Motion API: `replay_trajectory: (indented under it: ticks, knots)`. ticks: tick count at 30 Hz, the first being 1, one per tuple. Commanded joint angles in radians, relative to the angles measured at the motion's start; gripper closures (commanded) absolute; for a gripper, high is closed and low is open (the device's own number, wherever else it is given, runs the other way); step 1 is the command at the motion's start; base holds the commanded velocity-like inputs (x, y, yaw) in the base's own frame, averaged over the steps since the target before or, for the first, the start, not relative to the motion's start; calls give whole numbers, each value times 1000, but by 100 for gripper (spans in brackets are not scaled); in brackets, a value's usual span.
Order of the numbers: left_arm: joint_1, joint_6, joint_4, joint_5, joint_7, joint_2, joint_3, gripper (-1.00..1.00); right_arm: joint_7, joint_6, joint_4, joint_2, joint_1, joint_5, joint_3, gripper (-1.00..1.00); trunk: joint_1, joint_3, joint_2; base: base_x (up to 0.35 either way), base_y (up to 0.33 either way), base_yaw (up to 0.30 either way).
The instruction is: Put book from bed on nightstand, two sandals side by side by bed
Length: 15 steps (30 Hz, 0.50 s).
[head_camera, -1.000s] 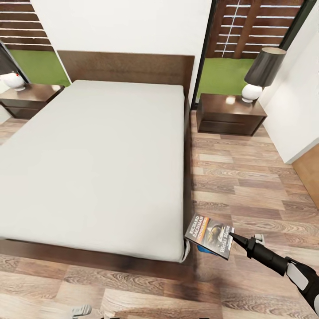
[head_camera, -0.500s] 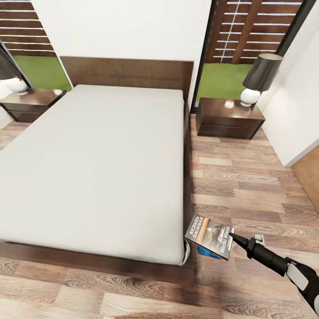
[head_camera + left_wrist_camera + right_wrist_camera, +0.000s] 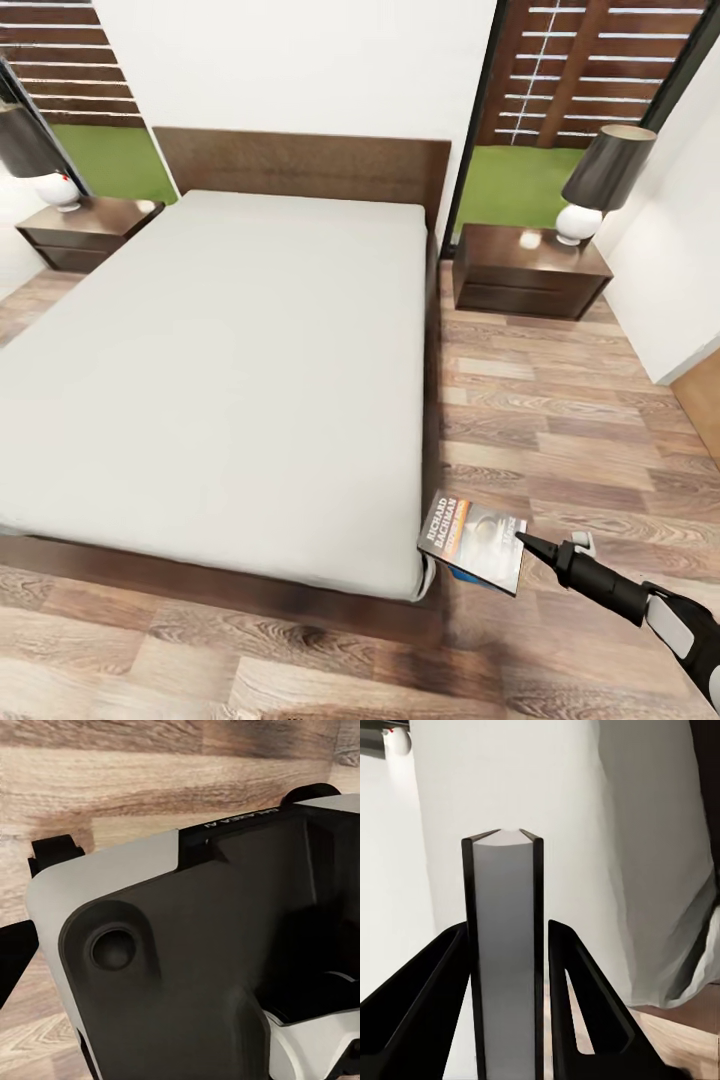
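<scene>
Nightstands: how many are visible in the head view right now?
2. One nightstand stands left of the bed by the headboard; the other nightstand stands right of it. Each carries a lamp.

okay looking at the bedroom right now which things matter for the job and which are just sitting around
Job: book in the right hand; bed; right nightstand; left nightstand; a blue sandal peeking under the book.
Just there: right lamp; left lamp.

Right arm extended forward, low; right pincer [image 3: 525, 543] clamped on book [image 3: 472, 541] edge.
</scene>
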Motion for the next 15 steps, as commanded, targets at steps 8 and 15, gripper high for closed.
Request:
replay_trajectory:
  ticks: [8,15]
  knots:
    - [-1,-6,1,4,-1,0,-9,-100,2,-10,-1,0,0,-4,0,100,0,-1,0,0,0,284]
    - [-1,-6,1,4,-1,0,-9,-100,2,-10,-2,0,1,-4,0,100,0,-1,0,0,0,293]
